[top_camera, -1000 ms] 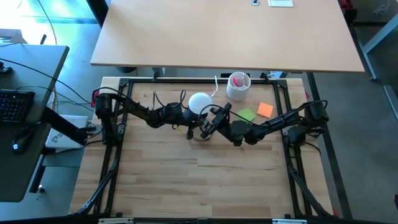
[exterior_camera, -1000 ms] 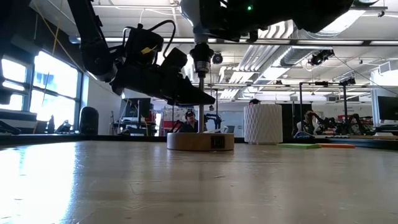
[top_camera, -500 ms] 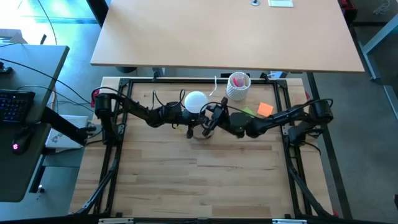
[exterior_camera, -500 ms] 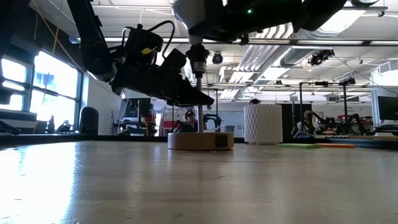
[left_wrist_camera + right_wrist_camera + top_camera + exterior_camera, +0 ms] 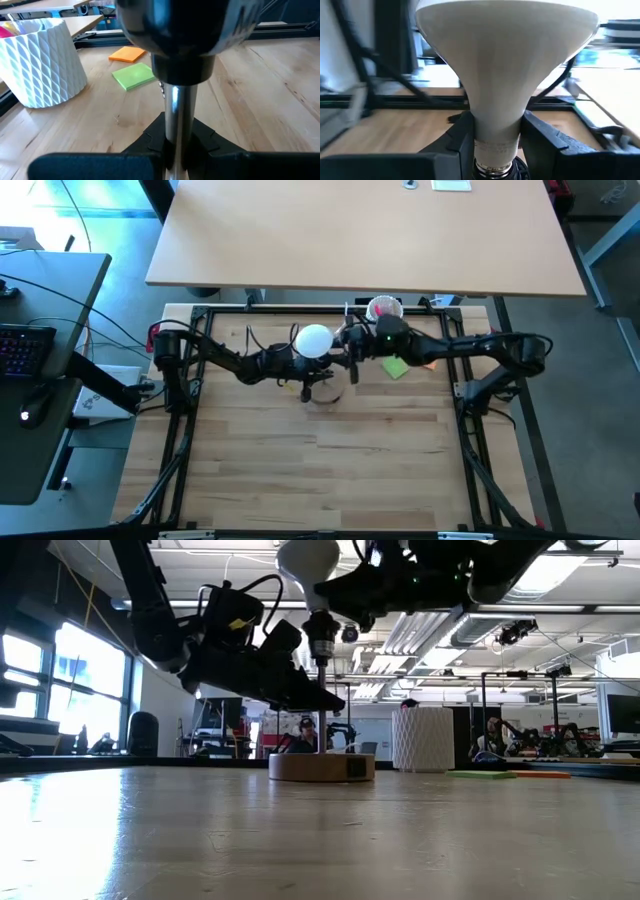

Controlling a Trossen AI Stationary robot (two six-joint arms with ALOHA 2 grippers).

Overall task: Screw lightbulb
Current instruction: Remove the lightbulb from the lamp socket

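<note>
**Bulb at the socket, both arms closed in**

Pale wooden planks make up the table [image 5: 300,470], framed by black rails, with a workshop room stretching behind it in the low view. At the table's middle stands a black lamp socket [image 5: 322,642] on a thin metal stem over a round wooden base [image 5: 321,767]. The white frosted lightbulb [image 5: 313,341] sits upright on top of the socket, its screw base just entering it; how deep the thread sits is hidden. The left gripper [image 5: 172,145] has its fingers nearly closed around the metal stem below the socket. The right gripper [image 5: 492,135] reaches in from the right, its fingers part-way open and pressed against the bulb's narrow neck on both sides. Behind stands a white ribbed cup [image 5: 40,62] with pink contents, partly covered by the right arm from above. Green [image 5: 133,76] and orange [image 5: 127,54] sticky-note pads lie beside it.
</note>
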